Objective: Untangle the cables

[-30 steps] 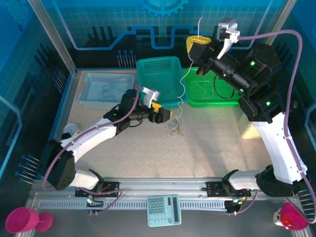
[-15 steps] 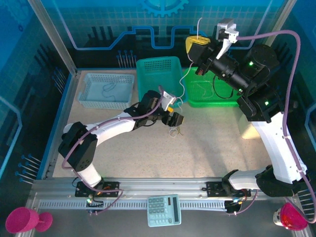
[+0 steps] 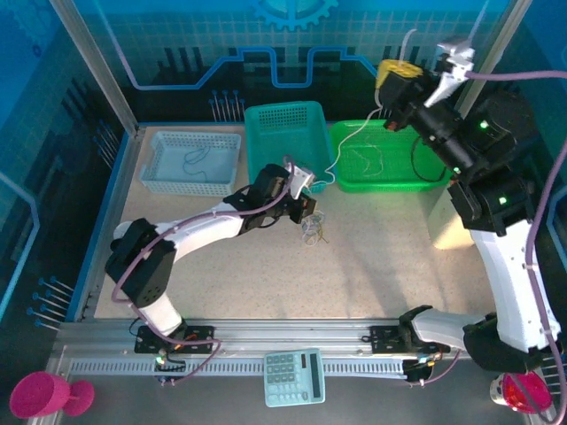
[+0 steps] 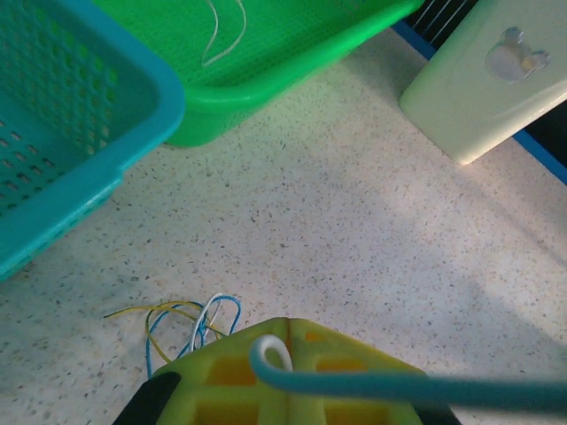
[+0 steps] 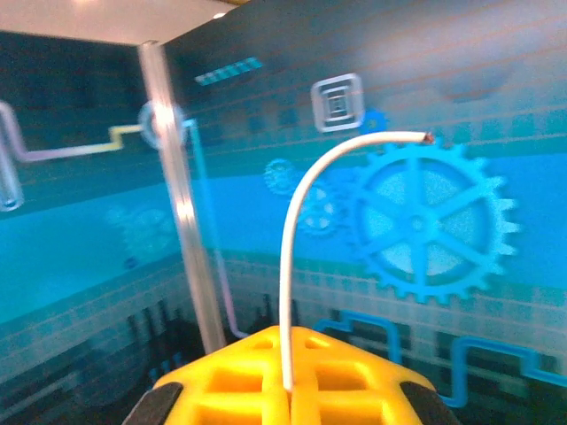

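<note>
the left gripper (image 3: 306, 208), low over the speckled table (image 3: 372, 266), has its yellow fingers pressed together on a looped white cable (image 4: 266, 348), just beside a small tangle of yellow, blue and white cables (image 4: 190, 323). the right gripper (image 3: 399, 78), raised above the green basket (image 3: 381, 187), pinches a white cable too, with the free end curling upward.

Right gripper (image 5: 289, 394): yellow jaws pressed together on a white cable (image 5: 283, 266)
Cable: rises, then arcs rightward (its tip looks dark)
Backdrop: blue wall (image 5: 80, 257), gear graphic (image 5: 430, 221), metal post (image 5: 177, 204)
</note>
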